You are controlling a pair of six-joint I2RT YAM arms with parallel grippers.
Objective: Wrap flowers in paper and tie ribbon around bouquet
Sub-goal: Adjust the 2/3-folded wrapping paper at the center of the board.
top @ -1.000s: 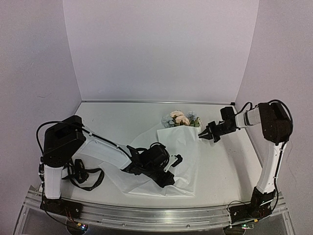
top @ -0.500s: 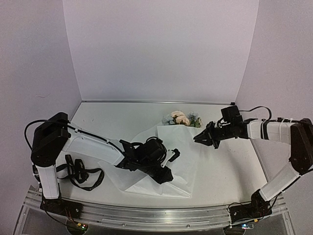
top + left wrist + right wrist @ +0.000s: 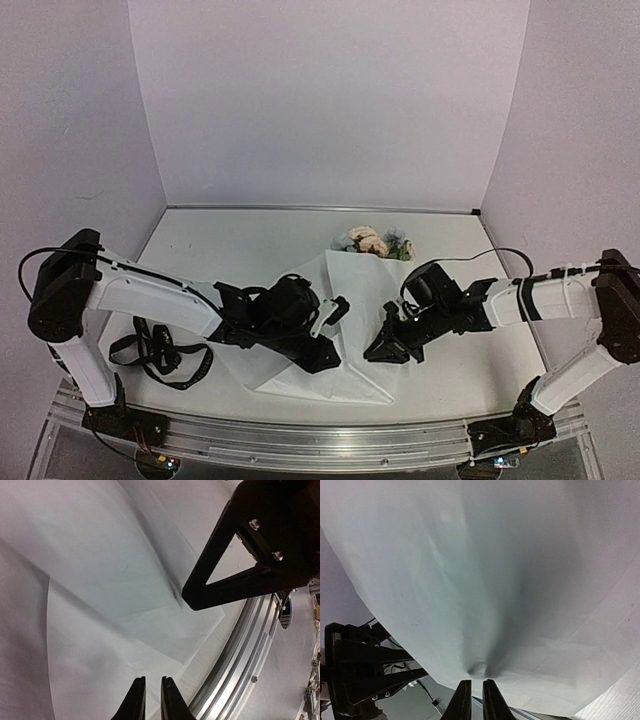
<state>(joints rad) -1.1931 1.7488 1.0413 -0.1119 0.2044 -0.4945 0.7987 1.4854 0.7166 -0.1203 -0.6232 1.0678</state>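
Stretching both arms low, inward over the desk [image 3: 250,240]. Pinching a puckered fold of the paper [image 3: 360,290] in the right tool [image 3: 378,352]. Poising the left tool [image 3: 338,305] over the sheet, almost clenched, grip impossible to tell. Spreading thin, white, creased mid-desk; showing the peach flowers [image 3: 372,243] at the far edge.

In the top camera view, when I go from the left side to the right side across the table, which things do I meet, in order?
black ribbon → left hand → right hand. The paper and the flowers overlap the hands sideways, so they are left out.
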